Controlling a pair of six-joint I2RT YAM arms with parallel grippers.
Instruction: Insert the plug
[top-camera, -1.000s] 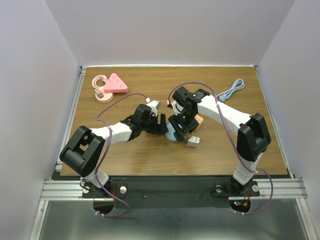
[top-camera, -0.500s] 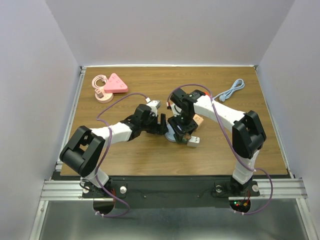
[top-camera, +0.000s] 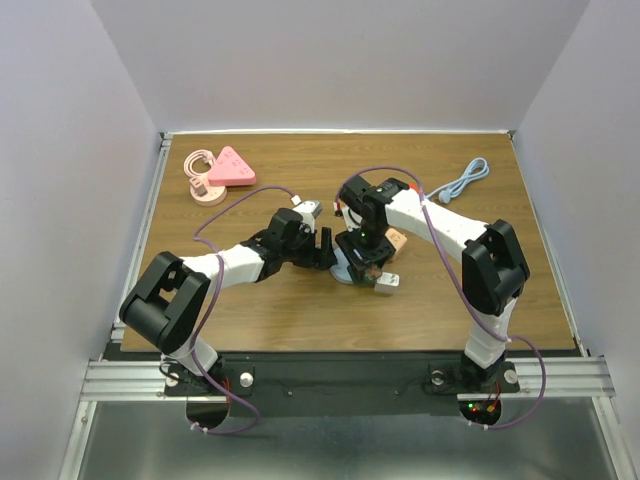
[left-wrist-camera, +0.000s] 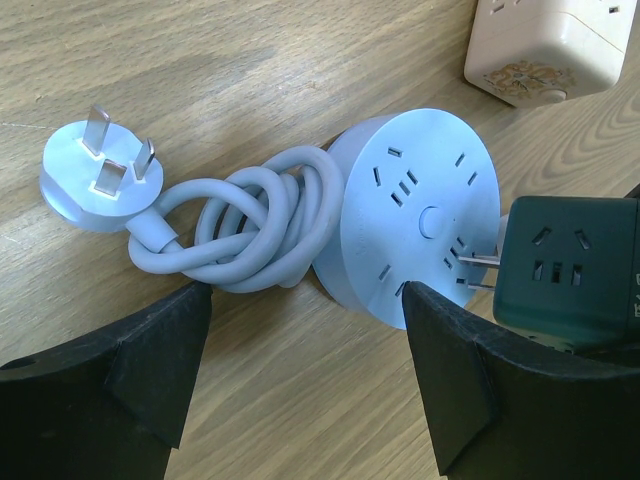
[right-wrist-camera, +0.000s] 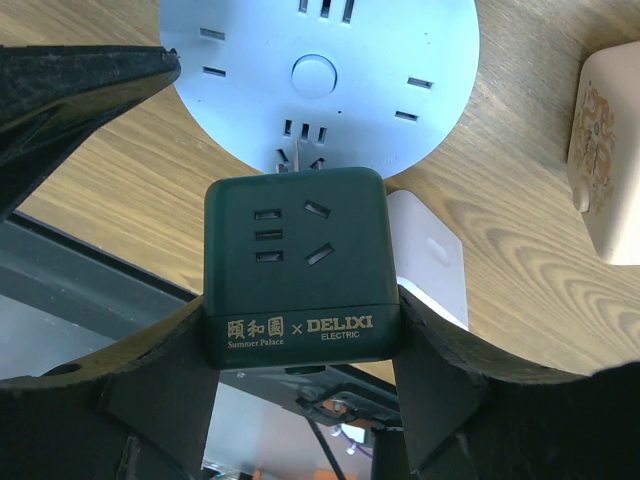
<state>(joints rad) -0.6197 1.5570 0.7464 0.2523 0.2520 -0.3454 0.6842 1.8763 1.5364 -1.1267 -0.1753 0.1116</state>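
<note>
At left wrist: cord plug | right wrist: adapter lettering

A wood-grain table sits in an evenly lit booth of plain pale walls: far wall, left wall and right wall, with an aluminium rail along its near edge and a grey metal panel below.
</note>
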